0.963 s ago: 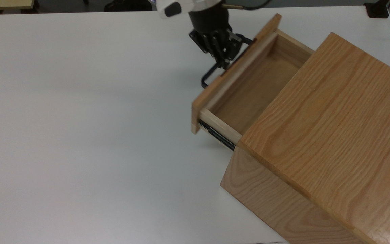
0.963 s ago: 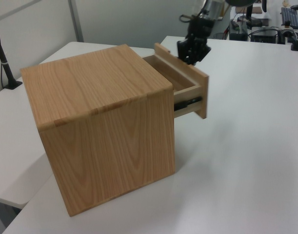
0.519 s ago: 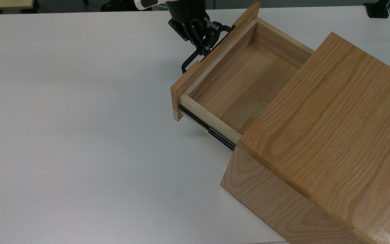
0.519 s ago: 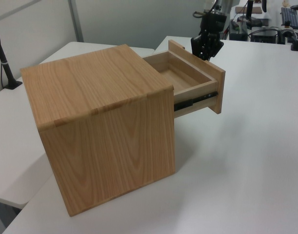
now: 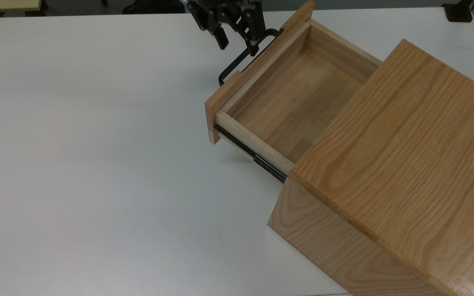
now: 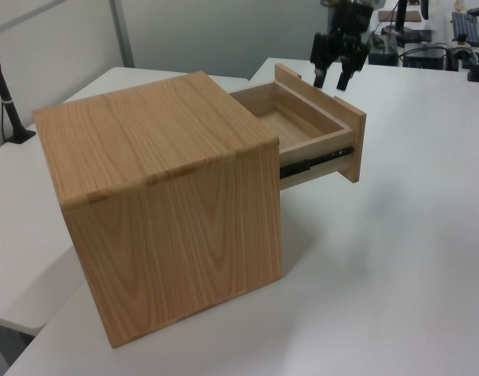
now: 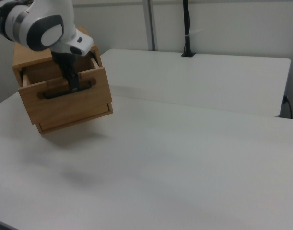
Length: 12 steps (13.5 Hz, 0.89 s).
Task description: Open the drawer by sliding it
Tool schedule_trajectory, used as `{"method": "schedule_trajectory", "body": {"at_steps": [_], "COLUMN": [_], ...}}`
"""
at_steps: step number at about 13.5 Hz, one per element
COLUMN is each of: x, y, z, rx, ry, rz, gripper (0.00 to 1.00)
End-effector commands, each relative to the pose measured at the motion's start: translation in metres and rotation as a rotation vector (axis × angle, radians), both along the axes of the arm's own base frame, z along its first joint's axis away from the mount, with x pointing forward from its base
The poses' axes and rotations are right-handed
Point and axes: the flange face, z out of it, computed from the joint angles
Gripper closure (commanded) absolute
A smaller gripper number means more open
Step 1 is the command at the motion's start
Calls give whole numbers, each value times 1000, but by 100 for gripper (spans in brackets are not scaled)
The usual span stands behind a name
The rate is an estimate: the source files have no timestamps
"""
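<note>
The drawer point(image 5: 298, 92) stands pulled far out of the oak box casing point(image 5: 405, 164), its bare wooden inside in view and a black rail point(image 5: 257, 158) showing under its side. Its black bar handle point(image 5: 237, 63) runs along the front panel. My gripper point(image 5: 238, 44) hangs open at the handle's upper end, one finger to each side of the bar, nothing clamped. In the left view the gripper point(image 6: 332, 77) sits just above the top edge of the drawer point(image 6: 313, 129). In the right view the gripper point(image 7: 72, 82) overlaps the handle point(image 7: 55, 92) on the drawer front point(image 7: 69, 108).
The box stands on a wide white table point(image 5: 97, 164), near its edge at the top view's right. A black pole point(image 7: 186, 28) rises at the far desk's rear; another pole point(image 6: 4, 94) stands behind the box. Monitors and cables point(image 6: 435, 39) crowd the background.
The drawer slid much further out of the casing while the gripper pulled it. The gripper, then shut on the handle, has spread its fingers and let the bar go.
</note>
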Motion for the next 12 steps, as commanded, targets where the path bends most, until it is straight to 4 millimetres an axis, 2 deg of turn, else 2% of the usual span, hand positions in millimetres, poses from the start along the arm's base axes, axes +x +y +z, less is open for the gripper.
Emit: {"method": "schedule_trajectory", "body": {"at_steps": [1, 2, 4, 6, 9, 12], "x": [-14, -17, -21, -20, -20, -12], "y": [-23, -30, -74, -102, -121, -121], "z": [32, 30, 32, 37, 36, 25], "rx": [-10, -51, -213, -327, -421, -415], "ry": [15, 21, 10, 9, 29, 50], "rz": [52, 119, 305, 351, 378, 370], "gripper": [0, 0, 0, 0, 0, 0]}}
